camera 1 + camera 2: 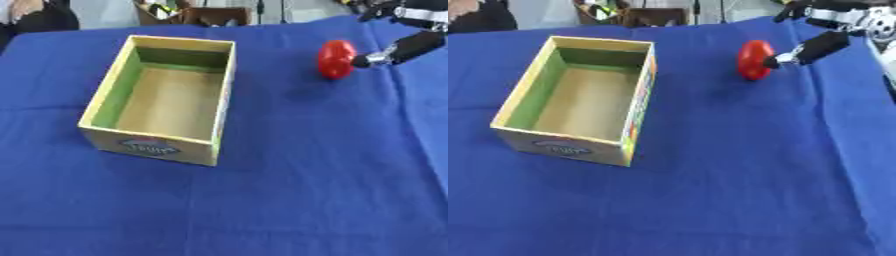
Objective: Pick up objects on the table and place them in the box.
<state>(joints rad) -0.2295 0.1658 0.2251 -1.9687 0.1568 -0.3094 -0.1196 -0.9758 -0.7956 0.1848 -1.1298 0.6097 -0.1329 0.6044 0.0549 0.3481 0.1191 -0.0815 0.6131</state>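
Blue cloth (306,190), open box (96,107), red object (336,59)

The right hand (824,30) runs off the far right corner (only part of it shows); clutter (188,12) beyond the table's far edge is too blurred to identify

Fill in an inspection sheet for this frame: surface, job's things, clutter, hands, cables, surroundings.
Surface: blue cloth covers the table, with slight creases.
Job's things: open box stands left of centre, nothing seen inside; red object far right, outside the box.
Clutter: nothing seen on the cloth.
Hands: right hand reaches in from the upper right, a fingertip touching the red object; whether it grips cannot be told. Left hand not in view.
Cables: nothing seen.
Surroundings: brown crate with mixed items beyond the far edge.
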